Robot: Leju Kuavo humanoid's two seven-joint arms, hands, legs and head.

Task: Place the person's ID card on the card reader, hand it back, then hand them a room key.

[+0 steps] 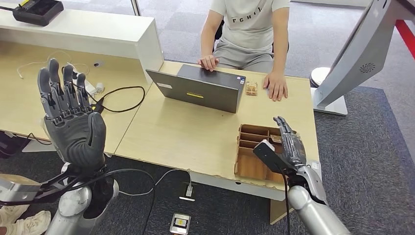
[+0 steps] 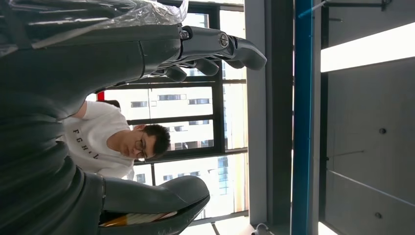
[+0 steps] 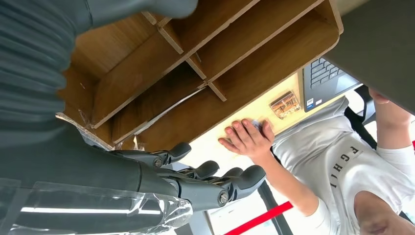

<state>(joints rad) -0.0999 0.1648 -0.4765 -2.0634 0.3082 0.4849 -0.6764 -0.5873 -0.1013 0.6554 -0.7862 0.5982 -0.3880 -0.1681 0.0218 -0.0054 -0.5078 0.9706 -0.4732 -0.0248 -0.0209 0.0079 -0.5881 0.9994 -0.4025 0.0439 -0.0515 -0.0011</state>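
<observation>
Small card-like item (image 1: 251,88) lies flat on the desk (image 1: 186,137), between the laptop's (image 1: 200,88) right corner and the person's (image 1: 249,29) hand (image 1: 277,87), just beside both; whether it is the ID card cannot be told. Wooden divided tray (image 1: 254,147) sits at the desk's near right edge, compartments facing up; something thin lies in one, too unclear to name.

Bare desk stretches between laptop and tray, and along the near edge left of the tray. A white monitor stand (image 1: 337,93) crowds the far right corner. Grey carpet below; cables on the adjoining desk to the left.

Right hand (image 1: 288,139) hovers over the tray's right side, fingers extended and apart, holding nothing. Left hand (image 1: 68,107) is raised upright off the desk's left edge, fingers straight, released, empty.
</observation>
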